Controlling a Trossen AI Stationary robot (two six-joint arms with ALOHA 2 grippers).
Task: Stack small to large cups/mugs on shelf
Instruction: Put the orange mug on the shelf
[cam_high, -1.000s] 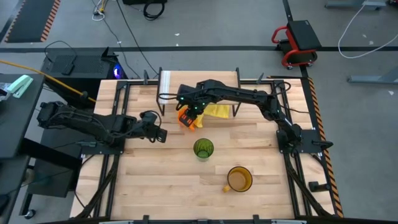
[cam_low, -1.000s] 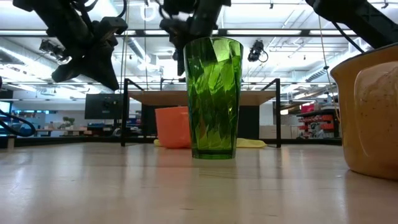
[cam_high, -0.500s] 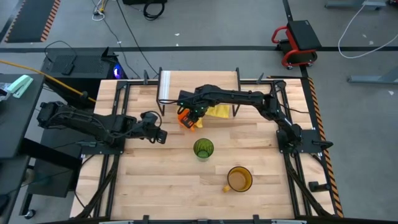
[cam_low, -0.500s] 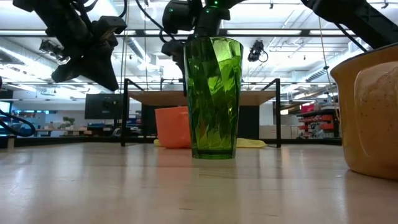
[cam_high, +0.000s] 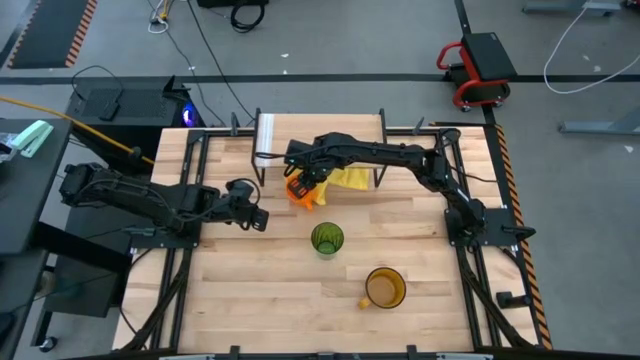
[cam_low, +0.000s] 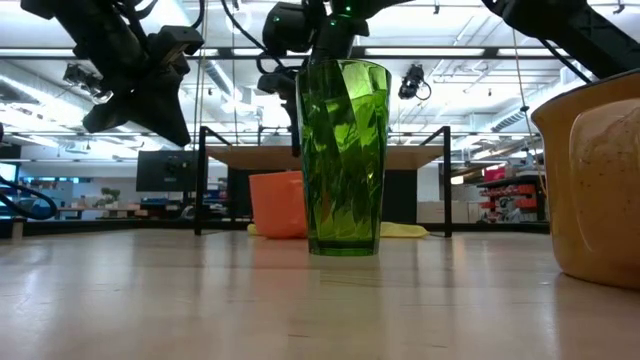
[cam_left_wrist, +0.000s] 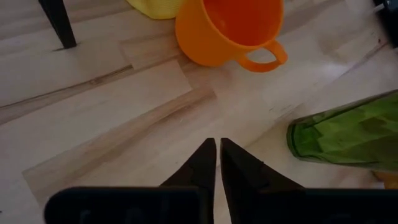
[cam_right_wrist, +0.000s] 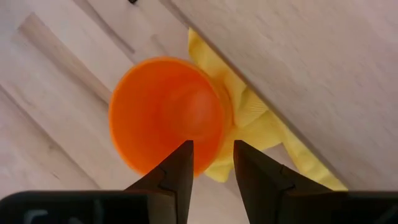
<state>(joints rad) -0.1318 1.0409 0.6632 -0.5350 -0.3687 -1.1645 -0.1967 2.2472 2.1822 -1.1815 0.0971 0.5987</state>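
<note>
The small orange mug (cam_high: 302, 194) (cam_right_wrist: 158, 112) stands upright on its base on the table, just in front of the shelf (cam_high: 330, 128), beside a yellow cloth (cam_right_wrist: 261, 118). My right gripper (cam_right_wrist: 211, 152) hangs open above the mug. One finger is over its hollow, the other over the cloth outside its rim. The dark green tumbler (cam_high: 327, 239) stands upright mid-table. The amber mug (cam_high: 385, 288) sits nearer the table's near edge. My left gripper (cam_left_wrist: 217, 146) waits shut above the table, left of the tumbler.
The shelf's plank top stands on thin black legs (cam_low: 203, 180) at the table's far side, with a whitish strip (cam_high: 265, 135) at its left end. The yellow cloth lies partly under the shelf. Bare wood stretches along the table's near and left parts.
My right gripper has moved down toward the orange mug and slightly toward the table's left edge. The mug, the tumbler and the amber mug have stayed where they were.
</note>
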